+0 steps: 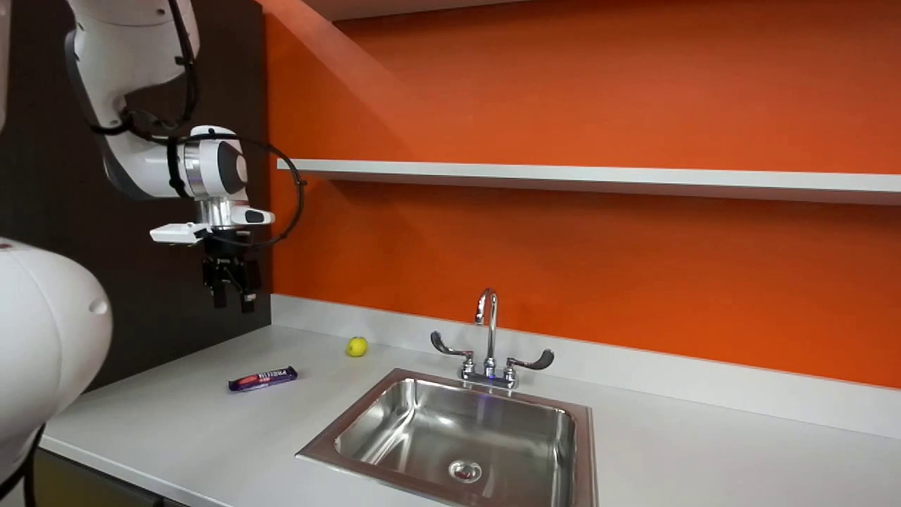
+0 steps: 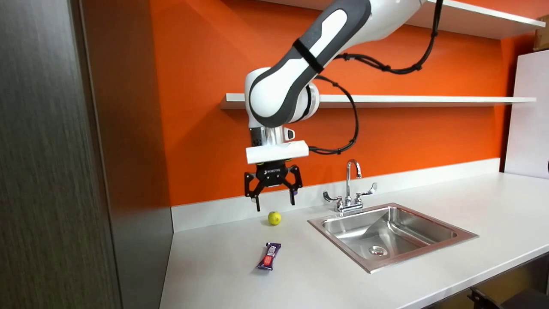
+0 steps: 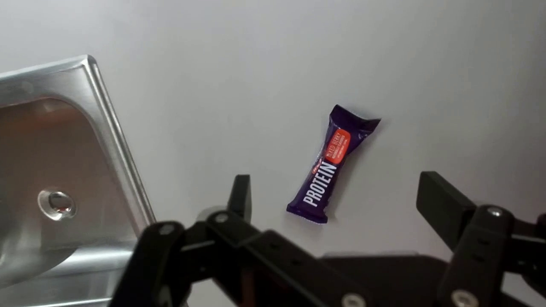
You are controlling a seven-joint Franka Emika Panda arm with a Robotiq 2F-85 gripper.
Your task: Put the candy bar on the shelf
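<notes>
Gripper (image 2: 275, 203) spread wide, candy bar (image 2: 269, 256) on counter (image 2: 317, 277) below, yellow ball (image 2: 274, 218) and sink (image 2: 411, 254) nearby

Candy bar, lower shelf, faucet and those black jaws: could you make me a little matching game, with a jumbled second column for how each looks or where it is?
Column one:
1. Candy bar
2. Lower shelf
3. Faucet
4. Black jaws

Column two:
A. Shiny metal, at the back edge of the sink
B. Open, holding nothing
C. Purple-wrapped, lying on the countertop
D. White, running along the orange wall

Right pairs: 1-C, 2-D, 3-A, 4-B
</notes>
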